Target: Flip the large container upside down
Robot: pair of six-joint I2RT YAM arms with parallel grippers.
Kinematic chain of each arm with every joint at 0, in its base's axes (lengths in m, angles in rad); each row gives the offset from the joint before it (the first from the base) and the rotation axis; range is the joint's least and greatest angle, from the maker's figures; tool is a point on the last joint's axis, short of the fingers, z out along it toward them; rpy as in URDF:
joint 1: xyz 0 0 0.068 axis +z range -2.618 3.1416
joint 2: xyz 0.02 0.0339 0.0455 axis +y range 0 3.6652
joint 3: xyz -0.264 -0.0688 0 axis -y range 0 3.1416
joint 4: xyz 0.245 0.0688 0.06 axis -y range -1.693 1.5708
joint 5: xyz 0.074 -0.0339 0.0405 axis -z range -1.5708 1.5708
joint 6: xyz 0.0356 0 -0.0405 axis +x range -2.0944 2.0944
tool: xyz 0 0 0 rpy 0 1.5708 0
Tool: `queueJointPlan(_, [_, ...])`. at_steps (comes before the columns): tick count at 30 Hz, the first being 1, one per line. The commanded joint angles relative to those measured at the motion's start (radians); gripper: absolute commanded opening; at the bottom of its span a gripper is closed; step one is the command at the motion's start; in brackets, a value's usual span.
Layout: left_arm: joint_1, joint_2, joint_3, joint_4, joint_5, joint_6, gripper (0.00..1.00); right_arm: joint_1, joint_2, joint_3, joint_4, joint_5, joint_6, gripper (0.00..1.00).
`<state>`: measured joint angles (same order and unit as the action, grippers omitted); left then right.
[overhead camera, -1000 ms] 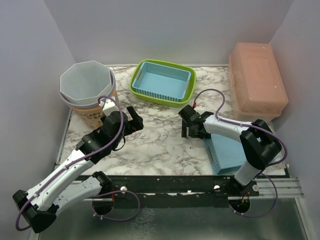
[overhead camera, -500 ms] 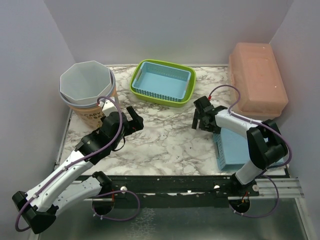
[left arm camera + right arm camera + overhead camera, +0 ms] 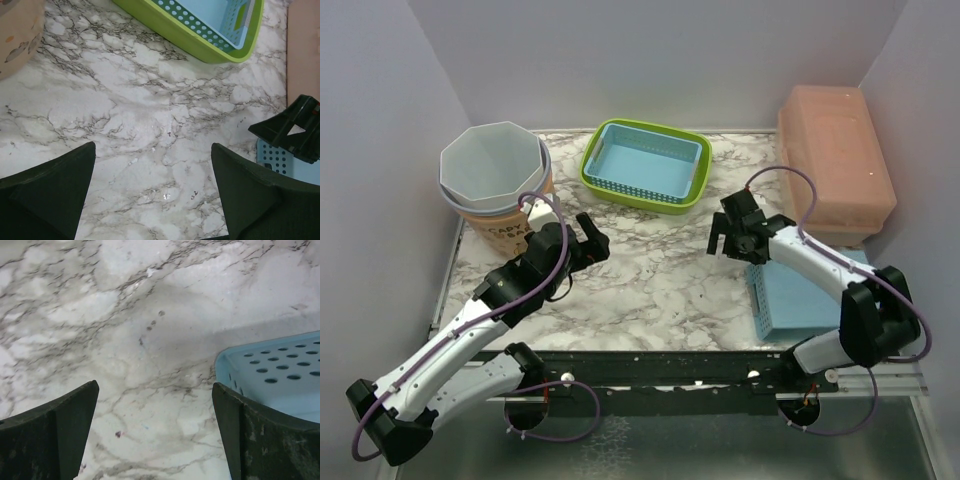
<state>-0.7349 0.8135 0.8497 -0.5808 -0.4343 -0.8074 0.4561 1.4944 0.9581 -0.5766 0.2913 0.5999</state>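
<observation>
The large container (image 3: 835, 160) is the light blue perforated basket at the front right, with a closed flat face up; its edge shows in the left wrist view (image 3: 306, 45). My right gripper (image 3: 725, 236) is open and empty, low over bare marble left of the basket and not holding it. In the right wrist view (image 3: 154, 385) its jaws stand wide over the table. My left gripper (image 3: 590, 240) is open and empty over the table's middle left, far from the basket; its jaws also stand wide in the left wrist view (image 3: 152, 146).
The light blue perforated basket (image 3: 800, 300) lies bottom-up at the front right under my right arm, also in the right wrist view (image 3: 280, 375). A green basket (image 3: 590, 170) holding a blue one (image 3: 650, 162) sits at the back centre. Stacked pails (image 3: 495, 180) stand back left.
My right gripper has moved right and back, from the table's middle toward the pink box. The left arm has barely moved.
</observation>
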Motion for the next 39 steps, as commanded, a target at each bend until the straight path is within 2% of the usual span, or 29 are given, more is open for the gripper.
queueJointPlan(1, [0.002, 0.001, -0.012, 0.028, 0.017, 0.002, 0.99, 0.009, -0.115, -0.056, -0.002, -0.166, -0.031, 1.0])
queueJointPlan(8, [0.002, 0.04, -0.005, 0.057, 0.043, 0.015, 0.99, 0.046, -0.139, -0.173, -0.024, -0.193, 0.066, 1.0])
queueJointPlan(11, [0.002, 0.061, -0.001, 0.063, 0.057, 0.022, 0.99, 0.046, -0.141, -0.209, -0.047, -0.121, 0.137, 1.0])
queueJointPlan(16, [0.002, 0.07, 0.004, 0.064, 0.07, 0.024, 0.99, 0.043, -0.126, -0.207, -0.116, 0.003, 0.139, 1.0])
queueJointPlan(23, [0.002, 0.061, -0.001, 0.064, 0.075, 0.018, 0.99, 0.039, -0.155, -0.199, -0.144, 0.024, 0.099, 1.0])
queueJointPlan(27, [0.002, 0.056, -0.004, 0.064, 0.076, 0.017, 0.99, 0.039, -0.167, -0.176, -0.242, 0.112, 0.161, 1.0])
queueJointPlan(32, [0.002, 0.057, -0.007, 0.064, 0.072, 0.018, 0.99, 0.04, -0.188, -0.159, -0.293, 0.067, 0.203, 1.0])
queueJointPlan(36, [0.002, 0.061, -0.009, 0.064, 0.078, 0.016, 0.99, 0.039, -0.211, -0.163, -0.318, 0.086, 0.238, 1.0])
queueJointPlan(39, [0.002, 0.065, -0.005, 0.064, 0.084, 0.027, 0.99, 0.039, -0.225, -0.159, -0.377, 0.151, 0.325, 1.0])
